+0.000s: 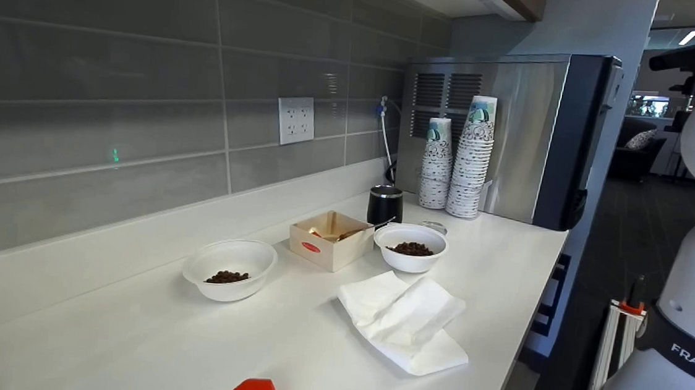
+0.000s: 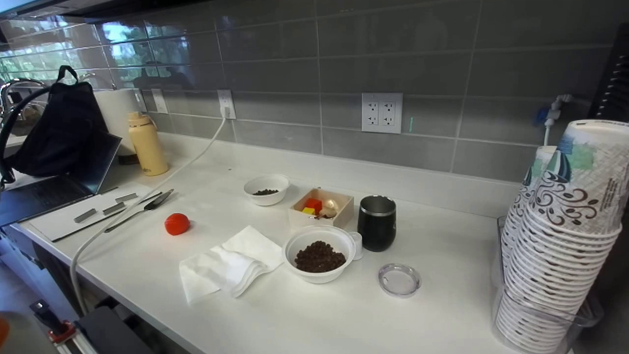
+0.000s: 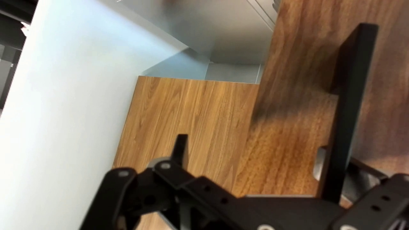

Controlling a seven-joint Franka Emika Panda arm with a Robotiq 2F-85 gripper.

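In the wrist view, my gripper point(image 3: 250, 150) is open, with wide room between its fingers. It is at a brown wooden panel point(image 3: 287, 134) with a long black bar handle point(image 3: 354, 105). The left finger stands clear of the handle. The right finger is partly hidden behind the handle, and I cannot tell whether it touches it. A lighter wooden panel point(image 3: 191, 118) lies left of the handled panel. The gripper is outside both exterior views; the white arm's lower part point(image 1: 687, 296) shows in an exterior view.
The white counter point(image 1: 125, 339) bears two white bowls point(image 1: 231, 260) point(image 1: 410, 249) of dark brown pieces, a wooden box point(image 1: 331, 243), white cloth point(image 1: 405, 323), black tumbler point(image 2: 377, 223), clear lid point(image 2: 399, 280), red object point(image 2: 177, 223), stacked cups point(image 2: 560, 236) and a metal appliance point(image 1: 513, 134).
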